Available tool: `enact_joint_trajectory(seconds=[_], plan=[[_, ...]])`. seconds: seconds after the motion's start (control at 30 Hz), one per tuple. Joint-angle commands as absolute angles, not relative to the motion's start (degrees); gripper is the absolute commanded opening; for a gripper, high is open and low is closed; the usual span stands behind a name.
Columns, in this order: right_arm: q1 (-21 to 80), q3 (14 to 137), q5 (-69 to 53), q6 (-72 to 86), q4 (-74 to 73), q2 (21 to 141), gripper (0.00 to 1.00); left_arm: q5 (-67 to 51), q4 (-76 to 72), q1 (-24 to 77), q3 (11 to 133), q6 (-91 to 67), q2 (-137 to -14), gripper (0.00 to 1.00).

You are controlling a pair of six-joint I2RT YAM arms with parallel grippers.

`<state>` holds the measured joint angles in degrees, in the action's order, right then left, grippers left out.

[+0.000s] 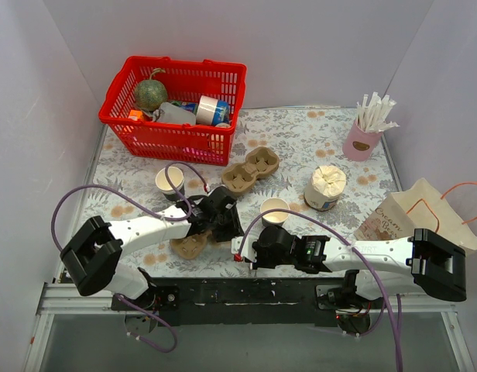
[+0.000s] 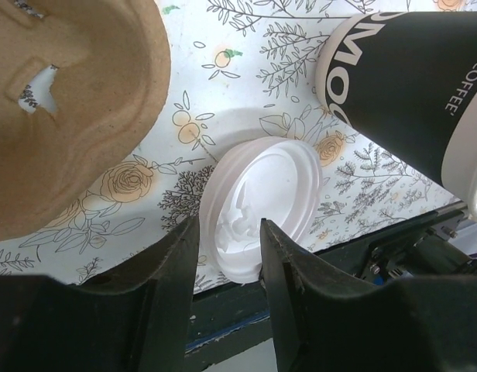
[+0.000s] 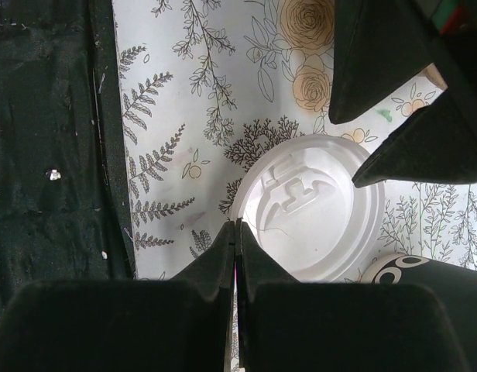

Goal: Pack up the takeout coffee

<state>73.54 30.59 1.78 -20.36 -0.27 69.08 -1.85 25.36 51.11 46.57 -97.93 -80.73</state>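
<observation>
floral tablecloth [image 2: 223, 46], lid [image 2: 262, 194] below left claw [image 2: 229, 229], dark cup [image 2: 409, 77] beside

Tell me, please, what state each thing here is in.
takeout coffee: upright, uncovered.
lid: off, held up by the right tool.
left tool: jaws apart astride the lid's edge; grip unclear.
right tool: shut, tips at the lid's rim.
other cup: upright, uncovered.
cup carrier: empty.
red basket: loaded.
white tub: topped with crumpled paper.
</observation>
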Motion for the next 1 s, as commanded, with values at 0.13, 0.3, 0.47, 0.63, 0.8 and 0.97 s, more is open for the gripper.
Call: enact_joint_trajectory(seconds=[0.13,0.3,0.47,0.63,0.8,0.97], plan=[[74.00,32.87,2.02,-20.22,-1.30,69.17,0.01,1.23,26.63,52.64,50.36,-97.74,-83.14,0.32],[74.09,32.96,2.02,-20.04,-1.32,69.17,0.01,1.58,27.07,53.09,50.97,-98.00,-83.85,0.28],[74.09,32.96,2.20,-20.04,-1.41,69.43,0.01,2.46,27.25,53.35,51.06,-97.91,-83.85,0.25],[74.18,33.13,2.20,-19.95,-1.58,69.17,0.01,2.72,28.30,53.53,51.68,-97.47,-85.25,0.20],[74.09,33.05,2.20,-19.86,-1.58,69.17,0.01,3.51,29.44,53.88,52.56,-97.21,-86.04,0.11],[74.09,33.05,2.20,-19.60,-1.49,68.73,0.01,4.92,30.76,54.05,53.61,-96.68,-86.57,0.00]])
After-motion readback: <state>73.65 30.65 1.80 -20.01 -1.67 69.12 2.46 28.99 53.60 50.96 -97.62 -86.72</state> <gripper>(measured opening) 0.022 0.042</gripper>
